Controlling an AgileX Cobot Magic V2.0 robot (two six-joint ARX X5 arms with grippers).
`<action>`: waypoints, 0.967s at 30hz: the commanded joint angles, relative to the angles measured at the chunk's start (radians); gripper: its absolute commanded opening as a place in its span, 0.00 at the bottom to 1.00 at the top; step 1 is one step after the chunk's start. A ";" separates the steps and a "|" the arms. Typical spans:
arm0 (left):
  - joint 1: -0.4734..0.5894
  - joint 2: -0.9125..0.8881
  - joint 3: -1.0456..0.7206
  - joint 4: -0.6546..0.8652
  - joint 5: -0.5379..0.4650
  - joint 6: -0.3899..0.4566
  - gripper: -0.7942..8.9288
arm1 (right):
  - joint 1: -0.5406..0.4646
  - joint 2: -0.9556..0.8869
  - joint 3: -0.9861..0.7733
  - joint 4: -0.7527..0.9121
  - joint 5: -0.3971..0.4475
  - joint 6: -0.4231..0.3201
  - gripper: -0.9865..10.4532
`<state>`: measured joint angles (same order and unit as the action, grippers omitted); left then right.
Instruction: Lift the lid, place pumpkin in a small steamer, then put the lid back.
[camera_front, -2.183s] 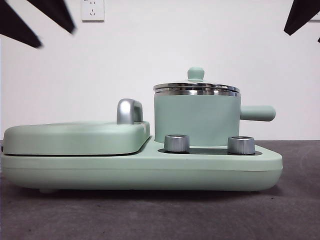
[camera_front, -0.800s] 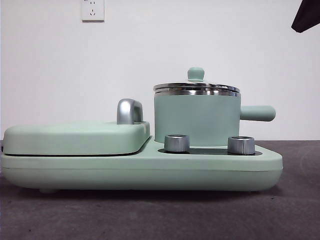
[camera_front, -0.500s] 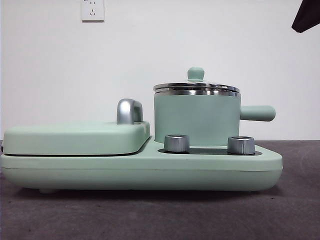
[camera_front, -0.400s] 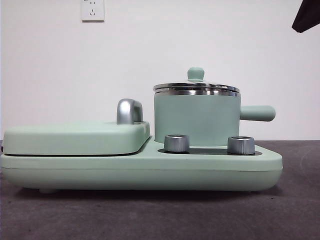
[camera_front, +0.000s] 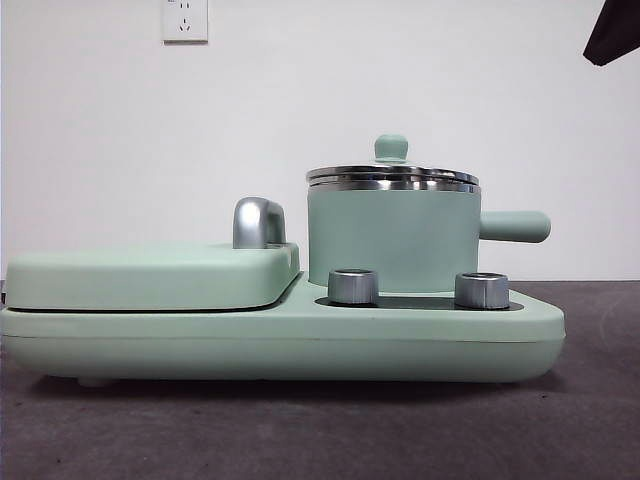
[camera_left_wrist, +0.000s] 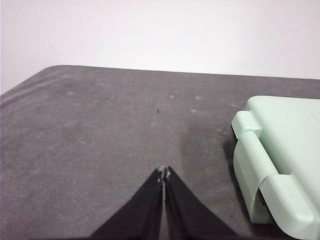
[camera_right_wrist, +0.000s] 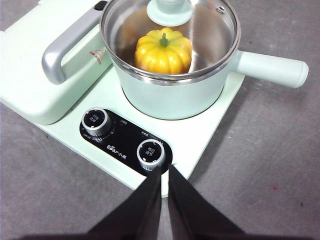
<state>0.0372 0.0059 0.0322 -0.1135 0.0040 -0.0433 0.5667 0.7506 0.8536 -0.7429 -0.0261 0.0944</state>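
The small steamer (camera_front: 392, 240) stands on the right half of the appliance base, its side handle (camera_front: 515, 226) pointing right. The lid (camera_front: 392, 176) sits on its rim, mint green knob (camera_front: 391, 148) up. In the right wrist view the pumpkin (camera_right_wrist: 163, 52) lies inside the steamer (camera_right_wrist: 170, 97) under the glass lid (camera_right_wrist: 212, 30). My right gripper (camera_right_wrist: 164, 170) is shut and empty, held high above the dials in front of the pot. My left gripper (camera_left_wrist: 163, 171) is shut and empty over bare grey table, beside the griddle cover's corner.
The long mint green base (camera_front: 280, 345) carries two steel dials (camera_front: 353, 286) (camera_front: 481, 290). The flat griddle cover (camera_front: 150, 275) with a steel handle (camera_front: 258, 222) fills its left half. A black arm tip (camera_front: 612, 30) shows at the top right corner. Grey table (camera_left_wrist: 90, 130) lies around.
The black arm tips at the top left have left the front view, and the one at the top right has drawn back. Pot, lid and base have not moved.
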 joint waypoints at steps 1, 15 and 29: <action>0.001 0.003 -0.020 0.006 0.002 0.006 0.09 | 0.007 0.005 0.003 0.010 0.000 0.006 0.10; 0.001 0.003 -0.019 0.006 0.002 0.006 0.09 | -0.008 -0.008 -0.002 0.034 0.054 -0.124 0.10; 0.001 0.003 -0.019 0.006 0.002 0.006 0.09 | -0.450 -0.526 -0.654 0.724 0.079 -0.174 0.10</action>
<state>0.0372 0.0078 0.0322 -0.1162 0.0044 -0.0433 0.1261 0.2405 0.2195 -0.0334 0.0532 -0.0994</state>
